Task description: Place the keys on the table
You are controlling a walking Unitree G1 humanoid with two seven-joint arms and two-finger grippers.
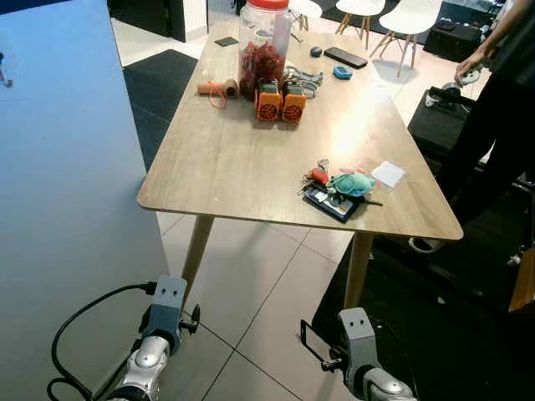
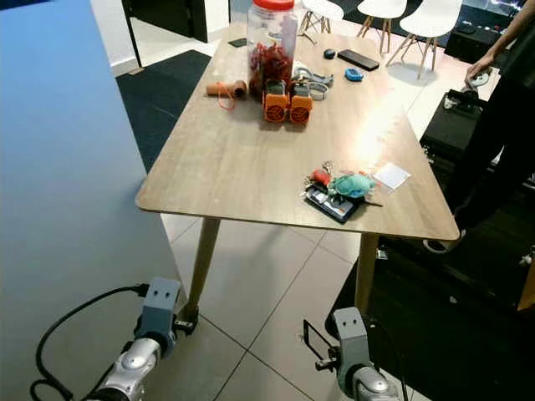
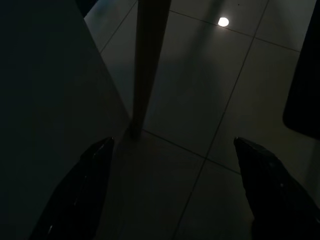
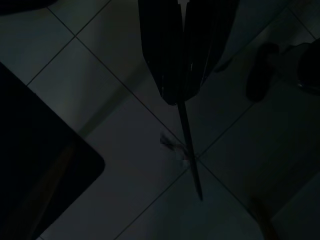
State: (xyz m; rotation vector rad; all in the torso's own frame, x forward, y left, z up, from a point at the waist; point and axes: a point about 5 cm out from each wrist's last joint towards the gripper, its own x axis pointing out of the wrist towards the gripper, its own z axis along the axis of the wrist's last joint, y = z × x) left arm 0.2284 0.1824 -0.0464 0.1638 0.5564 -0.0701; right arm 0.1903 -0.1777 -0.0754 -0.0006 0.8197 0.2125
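Fingers [image 3: 80,190] on the left arm are spread wide with nothing between them, pointing down at the tiled floor [image 3: 210,100] beside a leg [image 3: 147,65] of the bench. That arm hangs low in front of the robot, idle rather than reaching. The right arm's fingers [image 4: 170,50] are pressed close together. A thin dark sliver runs out from between their tips over the tiles, but the wrist view is too dim to tell what it is that they pinch.

The keys [image 1: 320,177] lie up on the bench [image 1: 226,159], near its right front corner. They are bunched with a red tag and a teal fob [image 1: 351,184], partly on top of a flat dark card-like thing [image 1: 330,203]. A white slip [image 1: 389,174] sits just beside them. They rest close to the front edge, but they look settled and unlikely to slide off.

Farther back stand a tall jar [image 1: 263,42] with a red lid and two orange blocks [image 1: 280,104], well apart from the keys. A person [image 1: 501,92] in dark clothes stands by the right side of the bench.

Even with the bunch lying flat on the wood and both arms down by the floor, I judge the placing not done, as the right gripper still holds something.
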